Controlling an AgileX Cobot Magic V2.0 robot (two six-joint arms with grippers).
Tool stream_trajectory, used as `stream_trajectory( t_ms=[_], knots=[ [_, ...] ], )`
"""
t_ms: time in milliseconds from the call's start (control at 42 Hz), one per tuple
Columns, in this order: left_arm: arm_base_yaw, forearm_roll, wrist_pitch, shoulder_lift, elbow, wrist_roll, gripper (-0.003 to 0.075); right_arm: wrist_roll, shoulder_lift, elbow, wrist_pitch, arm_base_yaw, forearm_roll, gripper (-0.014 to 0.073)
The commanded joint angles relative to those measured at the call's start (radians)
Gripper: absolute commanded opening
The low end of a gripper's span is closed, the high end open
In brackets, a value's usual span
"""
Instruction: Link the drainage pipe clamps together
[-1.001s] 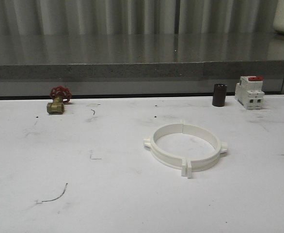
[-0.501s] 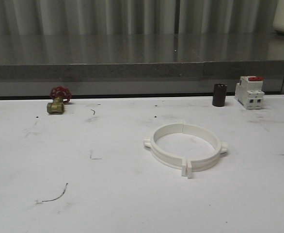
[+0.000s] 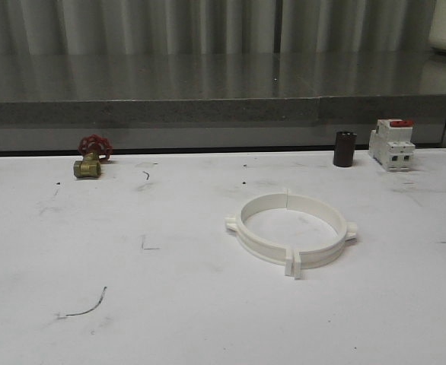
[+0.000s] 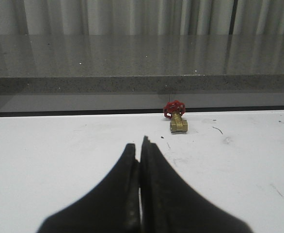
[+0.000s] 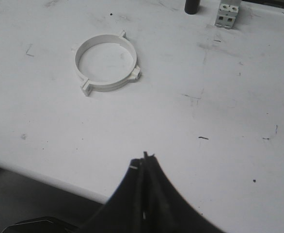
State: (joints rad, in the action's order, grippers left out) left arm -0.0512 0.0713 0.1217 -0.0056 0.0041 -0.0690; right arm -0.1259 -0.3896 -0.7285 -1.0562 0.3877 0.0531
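Observation:
The two white drainage pipe clamps point(image 3: 290, 230) lie on the white table, right of centre, their half-rings meeting in one wide ring with flat tabs at the seams. The same ring of clamps point(image 5: 106, 62) appears in the right wrist view, well ahead of my right gripper point(image 5: 143, 158), which is shut with nothing in it, near the table's front edge. My left gripper point(image 4: 140, 144) is shut and empty too, hovering over bare table, pointing toward a brass valve.
A brass valve with a red handwheel point(image 3: 90, 158) sits at the back left. At the back right stand a dark cylinder point(image 3: 344, 149) and a white breaker with a red top point(image 3: 391, 144). A grey ledge point(image 3: 208, 110) runs behind the table.

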Motion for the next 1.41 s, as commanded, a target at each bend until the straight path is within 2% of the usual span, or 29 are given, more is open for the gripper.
stream_trajectory(
  t_ms=[0,1073,1168,1287,1383],
  knots=[
    [0.004,0.009,-0.101,-0.012,0.023,0.003,-0.0020,0.008,-0.010,-0.022,0.065,-0.002,0.009,-0.0120],
    [0.004,0.007,-0.129,-0.012,0.023,0.003,-0.0020,0.008,-0.010,-0.022,0.065,-0.002,0.009,-0.0120],
    [0.004,0.007,-0.129,-0.012,0.023,0.003,-0.0020,0.008,0.015,-0.015,0.073,-0.018,0.056,-0.0120],
    [0.004,0.007,-0.129,-0.012,0.023,0.003,-0.0020,0.008,0.087,0.072,0.223,-0.128,0.039,-0.0120],
    [0.004,0.007,-0.129,-0.012,0.023,0.003,-0.0020,0.008,0.170,0.208,0.441,-0.216,0.015,-0.0120]
  ],
)
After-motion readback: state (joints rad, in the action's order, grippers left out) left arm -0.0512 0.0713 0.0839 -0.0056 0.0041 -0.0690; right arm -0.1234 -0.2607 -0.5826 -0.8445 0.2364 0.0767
